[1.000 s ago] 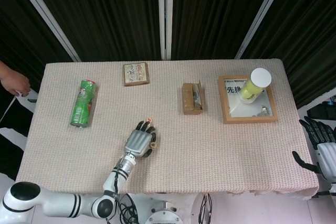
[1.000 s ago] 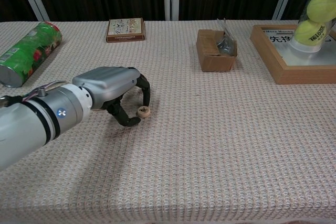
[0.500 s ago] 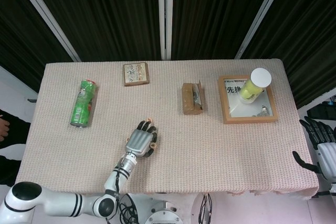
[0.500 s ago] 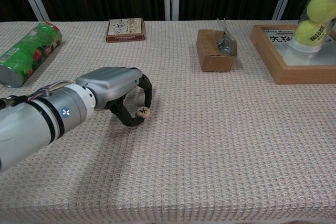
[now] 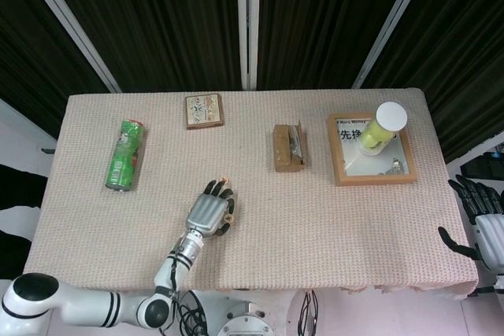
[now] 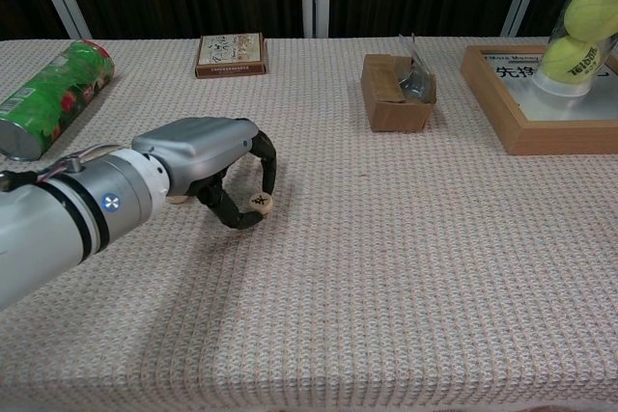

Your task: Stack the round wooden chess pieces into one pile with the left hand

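Left hand (image 6: 214, 166): silver-grey metallic shell over the back, black fingers (image 6: 268, 163) with segmented, rubbery-looking links. Left forearm (image 6: 58, 224): smooth silver-grey cylinder, black ring bands at the wrist, small round blue mark on the wrist cuff, thin pale and reddish wires running along the top of the wrist. In the head view the left arm (image 5: 94, 307) is white with black joint bands, ending in a rounded white elbow housing with a black cap; black cables hang below the table edge near the base. Right hand (image 5: 482, 222): pale grey back plate, black fingers, seen only at the frame edge.
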Robot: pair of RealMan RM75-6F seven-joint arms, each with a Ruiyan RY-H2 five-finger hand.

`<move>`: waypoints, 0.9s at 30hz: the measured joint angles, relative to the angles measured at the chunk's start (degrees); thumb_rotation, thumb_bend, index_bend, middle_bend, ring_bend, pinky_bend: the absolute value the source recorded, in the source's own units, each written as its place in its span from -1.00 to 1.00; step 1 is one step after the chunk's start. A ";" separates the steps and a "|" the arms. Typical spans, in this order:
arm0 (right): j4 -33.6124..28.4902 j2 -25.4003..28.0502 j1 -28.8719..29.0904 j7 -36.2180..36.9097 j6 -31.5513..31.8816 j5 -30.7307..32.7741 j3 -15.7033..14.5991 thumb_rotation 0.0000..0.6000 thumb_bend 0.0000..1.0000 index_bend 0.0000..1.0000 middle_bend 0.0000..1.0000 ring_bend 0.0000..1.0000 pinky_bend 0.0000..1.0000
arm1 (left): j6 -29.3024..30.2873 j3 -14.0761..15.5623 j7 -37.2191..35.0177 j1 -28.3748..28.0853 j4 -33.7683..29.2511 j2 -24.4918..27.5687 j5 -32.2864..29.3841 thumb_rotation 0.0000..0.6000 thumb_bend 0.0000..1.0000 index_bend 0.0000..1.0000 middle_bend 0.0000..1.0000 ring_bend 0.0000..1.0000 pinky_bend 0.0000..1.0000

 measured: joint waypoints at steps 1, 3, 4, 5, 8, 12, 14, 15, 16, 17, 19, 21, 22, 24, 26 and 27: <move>-0.02 -0.02 0.04 -0.12 -0.09 -0.04 -0.03 1.00 -0.44 -1.00 -1.00 -1.00 -1.00 | 0.37 0.00 0.40 0.05 -0.72 0.36 -0.01 1.00 -0.40 0.01 -0.62 -1.00 -1.00; -0.08 -0.06 0.10 -0.33 -0.20 -0.12 -0.08 1.00 -0.44 -1.00 -1.00 -1.00 -1.00 | 1.26 -0.07 1.49 0.15 -2.65 1.41 -0.32 1.00 -0.40 0.01 -0.62 -1.00 -1.00; -0.14 -0.09 0.11 -0.47 -0.23 -0.18 -0.11 1.00 -0.44 -1.00 -1.00 -1.00 -1.00 | 1.65 -0.12 2.03 0.19 -3.55 1.96 -0.57 1.00 -0.40 0.01 -0.62 -1.00 -1.00; -0.19 -0.10 0.11 -0.57 -0.22 -0.23 -0.14 1.00 -0.44 -1.00 -1.00 -1.00 -1.00 | 2.05 -0.18 2.60 0.24 -4.46 2.59 -0.90 1.00 -0.40 0.01 -0.62 -1.00 -1.00; -0.37 -0.16 0.10 -0.94 -0.17 -0.39 -0.21 1.00 -0.44 -1.00 -1.00 -1.00 -1.00 | 3.36 -0.37 4.33 0.43 -7.06 5.00 -2.40 1.00 -0.40 0.01 -0.62 -1.00 -1.00; -0.53 -0.21 0.09 -1.28 -0.15 -0.51 -0.28 1.00 -0.44 -1.00 -1.00 -1.00 -1.00 | 4.47 -0.63 4.95 1.04 -9.28 8.23 -4.49 1.00 -0.40 0.01 -0.62 -1.00 -1.00; -0.59 -0.26 0.13 -1.50 -0.27 -0.51 -0.30 1.00 -0.44 -1.00 -1.00 -1.00 -1.00 | 4.79 -0.65 4.82 1.38 -9.87 9.50 -4.97 1.00 -0.40 0.01 -0.62 -1.00 -1.00; -0.61 -0.29 0.16 -1.60 -0.35 -0.49 -0.31 1.00 -0.44 -1.00 -1.00 -1.00 -1.00 | 4.95 -0.61 4.66 1.62 -10.21 10.31 -5.22 1.00 -0.40 0.01 -0.62 -1.00 -1.00; -0.62 -0.34 0.20 -1.73 -0.46 -0.45 -0.31 1.00 -0.44 -1.00 -1.00 -1.00 -1.00 | 5.05 -0.56 4.49 1.82 -10.44 10.89 -5.39 1.00 -0.40 0.01 -0.62 -1.00 -1.00; -0.63 -0.37 0.24 -1.83 -0.55 -0.42 -0.31 1.00 -0.44 -1.00 -1.00 -1.00 -1.00 | 5.13 -0.49 4.26 2.02 -10.64 11.44 -5.54 1.00 -0.40 0.01 -0.62 -1.00 -1.00; -0.67 -0.44 0.34 -2.06 -0.77 -0.34 -0.31 1.00 -0.44 -1.00 -1.00 -1.00 -1.00 | 5.22 -0.35 3.46 2.48 -10.94 12.48 -5.79 1.00 -0.40 0.01 -0.62 -1.00 -1.00; -0.74 -0.50 0.41 -2.30 -0.95 -0.28 -0.31 1.00 -0.44 -1.00 -1.00 -1.00 -1.00 | 5.11 -0.19 2.48 2.85 -10.98 13.04 -5.89 1.00 -0.40 0.01 -0.62 -1.00 -1.00; -0.79 -0.53 0.44 -2.45 -1.02 -0.24 -0.31 1.00 -0.44 -1.00 -1.00 -1.00 -1.00 | 4.98 -0.10 2.09 2.97 -10.92 13.19 -5.87 1.00 -0.40 0.01 -0.62 -1.00 -1.00; -0.87 -0.57 0.44 -2.63 -1.03 -0.20 -0.31 1.00 -0.44 -1.00 -1.00 -1.00 -1.00 | 4.57 0.17 1.39 3.12 -10.55 13.32 -5.65 1.00 -0.40 0.01 -0.62 -1.00 -1.00; -0.94 -0.56 0.40 -2.67 -0.92 -0.18 -0.29 1.00 -0.44 -1.00 -1.00 -1.00 -1.00 | 4.23 0.38 1.00 3.14 -10.17 13.22 -5.41 1.00 -0.40 0.01 -0.62 -1.00 -1.00; -0.96 -0.55 0.38 -2.66 -0.87 -0.14 -0.27 1.00 -0.44 -1.00 -1.00 -1.00 -1.00 | 4.07 0.49 0.88 3.12 -9.92 13.08 -5.29 1.00 -0.40 0.01 -0.62 -1.00 -1.00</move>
